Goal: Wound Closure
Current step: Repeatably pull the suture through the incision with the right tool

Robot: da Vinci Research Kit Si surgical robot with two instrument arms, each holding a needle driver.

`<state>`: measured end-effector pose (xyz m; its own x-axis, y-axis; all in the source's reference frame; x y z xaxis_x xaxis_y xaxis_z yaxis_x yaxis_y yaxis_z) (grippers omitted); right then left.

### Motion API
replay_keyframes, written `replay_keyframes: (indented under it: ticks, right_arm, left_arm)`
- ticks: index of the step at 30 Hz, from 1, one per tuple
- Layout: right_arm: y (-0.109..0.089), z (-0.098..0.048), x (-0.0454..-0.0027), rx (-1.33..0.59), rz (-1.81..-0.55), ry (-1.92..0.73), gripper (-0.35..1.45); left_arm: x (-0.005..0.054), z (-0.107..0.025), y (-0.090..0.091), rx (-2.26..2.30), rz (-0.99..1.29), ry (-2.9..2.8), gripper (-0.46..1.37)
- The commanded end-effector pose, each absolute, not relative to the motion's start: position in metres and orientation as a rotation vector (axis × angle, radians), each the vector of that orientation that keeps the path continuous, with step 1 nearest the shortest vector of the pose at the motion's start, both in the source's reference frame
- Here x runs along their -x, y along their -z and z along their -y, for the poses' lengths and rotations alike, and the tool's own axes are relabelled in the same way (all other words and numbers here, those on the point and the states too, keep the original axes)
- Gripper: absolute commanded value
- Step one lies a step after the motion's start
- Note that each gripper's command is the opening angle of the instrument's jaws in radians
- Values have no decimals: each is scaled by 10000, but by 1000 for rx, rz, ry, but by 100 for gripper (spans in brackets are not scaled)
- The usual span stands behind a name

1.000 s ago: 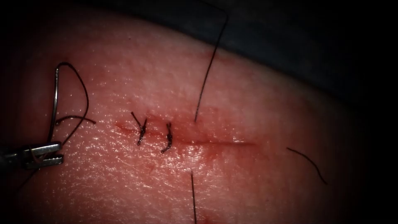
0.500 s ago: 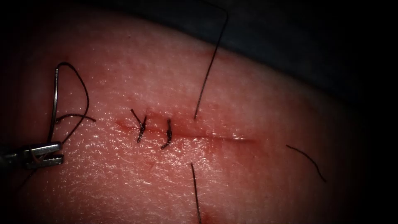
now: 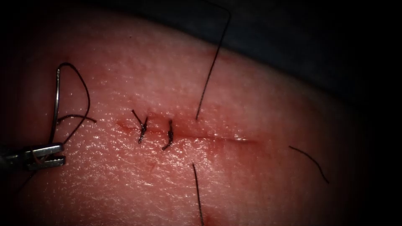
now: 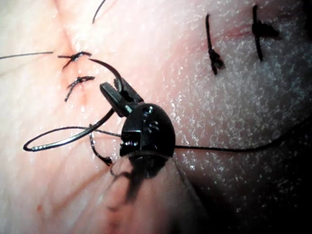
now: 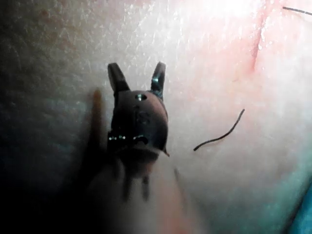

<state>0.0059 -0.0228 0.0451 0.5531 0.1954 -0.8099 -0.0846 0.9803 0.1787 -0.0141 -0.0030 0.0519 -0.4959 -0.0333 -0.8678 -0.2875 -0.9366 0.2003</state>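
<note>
Steel jaws of the left arm's needle driver, at the lower left of the endoscope frame, are clamped on a thin curved silver needle near one end of its curve. From the jaws the needle rises almost straight up the frame, its long axis roughly vertical, to an upper end where dark thread leaves it and loops back down toward the tool. The needle lies free above the pink, glistening pork-belly tissue, not in it, well to the left of the cut.

Further right, the red horizontal cut runs across mid-frame with two dark knotted stitches at its left end. A long strand of thread enters the tissue just above the cut, and another strand emerges below it. A short cut end of thread lies apart at the right.

In its own wrist view, the right arm's dark needle driver hangs over bare tissue with jaws apart, holding nothing. The left tool is plainly the nearer to the needle.
</note>
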Motion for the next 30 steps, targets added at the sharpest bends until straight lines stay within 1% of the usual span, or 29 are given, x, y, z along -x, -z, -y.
replay_keyframes:
  ticks: [1, 11, 24, 30]
  right_arm:
    - [-454, 220, -59, -90, -965, -188, 103]
    - [-489, 169, -74, -44, -961, -264, 102]
    - [-526, 134, -122, -49, -1004, -281, 97]
    - [-531, 130, -134, -57, -1018, -268, 96]
  left_arm:
    - [141, 31, -519, 1491, -478, -2553, -35]
    - [140, 31, -519, 1492, -477, -2553, -35]
    - [140, 31, -519, 1493, -477, -2553, -35]
    - [140, 31, -518, 1492, -477, -2553, -35]
